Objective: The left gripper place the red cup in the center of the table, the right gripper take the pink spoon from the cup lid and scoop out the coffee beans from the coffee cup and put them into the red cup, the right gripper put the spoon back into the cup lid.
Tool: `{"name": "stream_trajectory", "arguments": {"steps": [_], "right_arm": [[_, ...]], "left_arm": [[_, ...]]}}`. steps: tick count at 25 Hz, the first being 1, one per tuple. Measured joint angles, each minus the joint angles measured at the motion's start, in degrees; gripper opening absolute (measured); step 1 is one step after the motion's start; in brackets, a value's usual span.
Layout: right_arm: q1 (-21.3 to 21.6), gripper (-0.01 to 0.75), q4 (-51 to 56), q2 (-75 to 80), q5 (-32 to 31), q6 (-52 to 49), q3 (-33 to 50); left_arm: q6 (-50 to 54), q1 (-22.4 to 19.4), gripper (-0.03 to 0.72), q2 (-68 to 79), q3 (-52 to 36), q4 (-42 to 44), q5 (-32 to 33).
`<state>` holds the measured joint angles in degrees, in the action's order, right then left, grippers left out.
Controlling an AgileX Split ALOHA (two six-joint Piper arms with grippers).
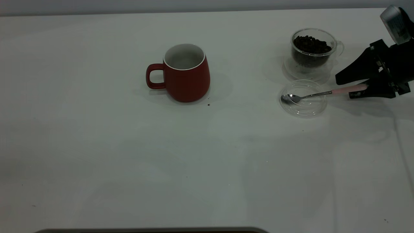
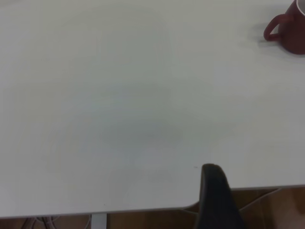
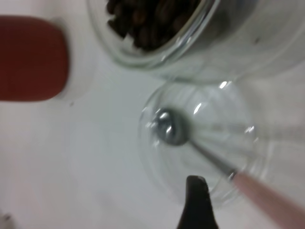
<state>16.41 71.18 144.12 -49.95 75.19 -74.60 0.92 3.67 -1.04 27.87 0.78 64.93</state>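
The red cup point(image 1: 187, 76) stands upright near the table's middle, its handle towards the left. It also shows in the left wrist view point(image 2: 290, 28) and the right wrist view point(image 3: 31, 57). The glass coffee cup point(image 1: 312, 48) full of coffee beans point(image 3: 147, 19) stands at the far right. In front of it lies the clear cup lid point(image 1: 303, 98) with the pink-handled spoon point(image 1: 323, 93), its bowl point(image 3: 169, 126) resting in the lid. My right gripper point(image 1: 343, 88) is open, one finger on each side of the pink handle point(image 3: 267, 200). Of the left gripper only one finger point(image 2: 214, 193) shows, over the table's edge.
A small dark crumb point(image 1: 208, 104) lies on the table beside the red cup. The white table point(image 1: 129, 155) runs wide to the left and front. Its edge point(image 2: 143, 208) shows in the left wrist view.
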Motion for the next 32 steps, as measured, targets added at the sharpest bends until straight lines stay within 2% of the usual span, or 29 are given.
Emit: {"name": "stream_trajectory", "arguments": {"steps": [4,8,16,18,21,23,24,28,30,32], "right_arm": [[0.0,0.613,5.4,0.0,5.1,4.4,0.0],[0.0,0.594,7.9,-0.2,6.6,7.5,0.0],[0.0,0.563,6.9,-9.4,12.9,4.6,0.3],[0.0,0.563,6.9,-13.5,10.8,-0.5,0.4],[-1.1,0.563,4.4,-19.3,-1.5,-7.8,0.4],[-3.2,0.561,-4.2,-23.3,-10.9,-12.3,0.4],[-4.8,0.561,-11.3,-25.6,-13.3,-15.5,0.4],[-12.1,0.561,-43.7,-35.0,-13.0,-41.0,0.7],[-15.8,0.561,-54.2,-39.7,-13.4,-52.4,0.7],[-19.8,0.561,-58.9,-44.9,-15.5,-57.9,0.8]], "left_arm": [[0.0,0.0,0.505,0.0,0.0,0.0,0.0],[0.0,0.0,0.505,0.0,0.0,0.0,0.0],[-0.1,0.0,0.505,0.0,0.0,0.0,0.0],[-0.1,0.0,0.505,0.0,0.0,0.0,0.0],[-0.1,0.0,0.505,0.0,0.0,0.0,0.0],[-0.1,0.0,0.505,0.0,0.0,0.0,0.0],[-0.1,0.0,0.505,0.0,0.0,0.0,0.0],[-0.1,0.0,0.505,0.0,0.0,0.0,0.0],[-0.1,0.0,0.505,0.0,0.0,0.0,0.0],[-0.1,0.0,0.505,0.0,0.0,0.0,0.0]]}}
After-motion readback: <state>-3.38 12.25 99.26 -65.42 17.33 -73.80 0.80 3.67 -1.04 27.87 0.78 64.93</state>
